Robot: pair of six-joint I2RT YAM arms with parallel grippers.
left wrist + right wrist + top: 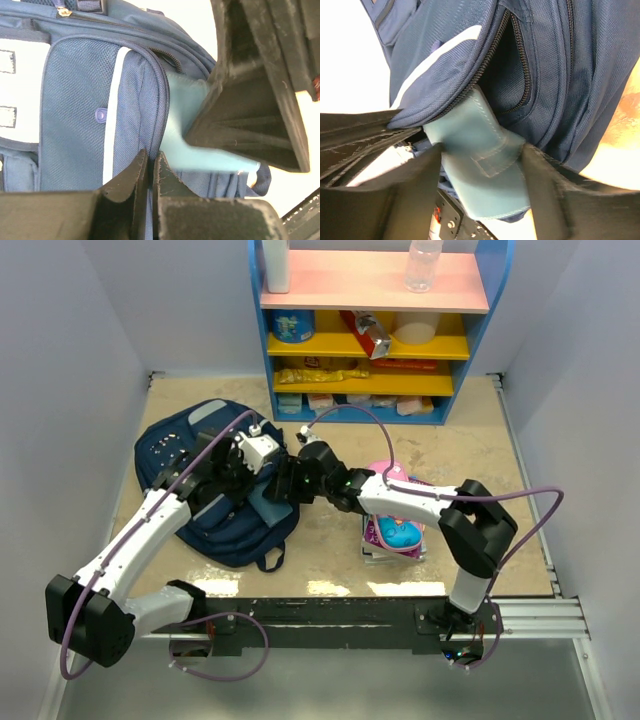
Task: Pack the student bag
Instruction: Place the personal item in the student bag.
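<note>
- The student bag [225, 530] lies flat on the left part of the counter [480, 440], with a zipped pocket on its right side gaping open.
- The left fingers [132, 180] are pressed together, pinching the piped edge of that pocket's flap.
- The right fingers [410, 190] clamp a teal pouch [480, 165] from both sides.
- The pouch's far end is tucked into the open zipper mouth. Its near end sticks out of the pocket.
- In the top view both wrists meet over the bag's right side.
- A pink pencil case [398, 533] sits beside the right forearm, apart from the bag.
- A shelf unit [350, 285] stands at the counter's far edge.
</note>
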